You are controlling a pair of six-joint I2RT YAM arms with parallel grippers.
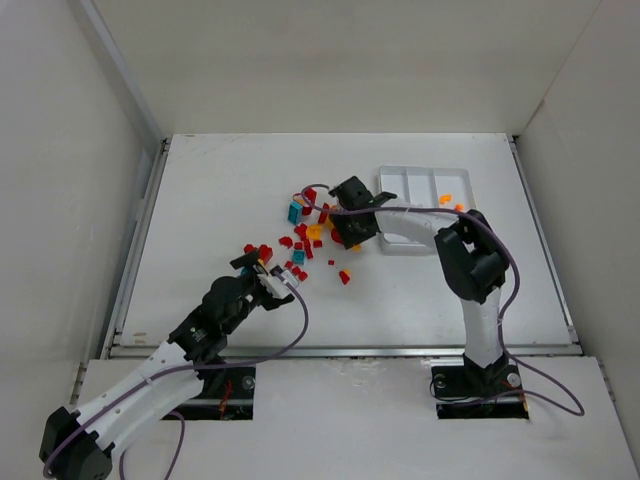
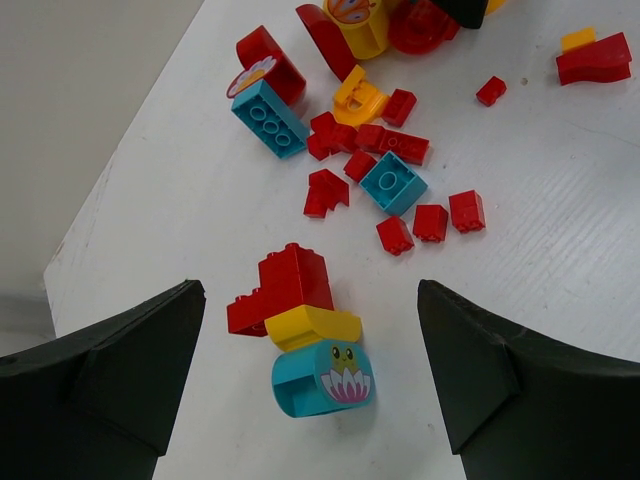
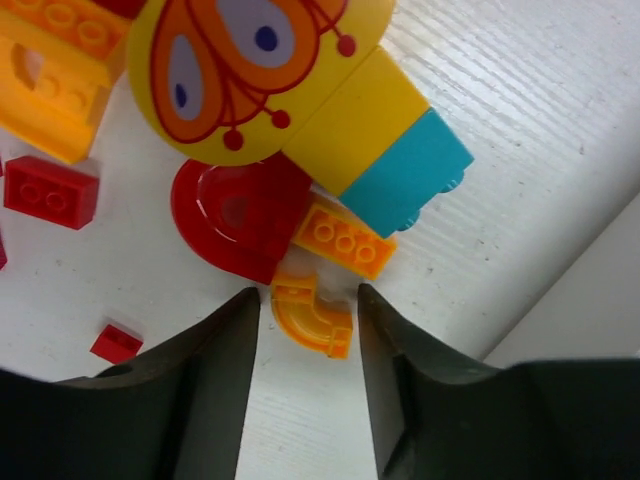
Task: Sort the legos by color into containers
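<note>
The legos [image 1: 310, 235] lie scattered mid-table in red, orange-yellow and teal. The white three-compartment tray [image 1: 425, 168] stands at the back right, with orange pieces [image 1: 445, 198] in one compartment. My right gripper [image 1: 352, 232] is low over the pile's right edge. In the right wrist view it [image 3: 307, 300] is open, its jaws narrowly straddling a small orange curved piece [image 3: 312, 320] without clamping it. My left gripper [image 1: 268, 274] is open. In the left wrist view it [image 2: 310, 400] frames a teal lotus-print piece [image 2: 320, 378] joined to a yellow [image 2: 312, 325] and a red brick [image 2: 290, 280].
A large yellow round piece with a butterfly print [image 3: 250, 70], a teal brick [image 3: 405, 175] and a red arch [image 3: 235, 215] lie just beyond the right fingers. Several red bricks and a teal block [image 2: 393, 182] lie ahead of the left gripper. Enclosure walls ring the table.
</note>
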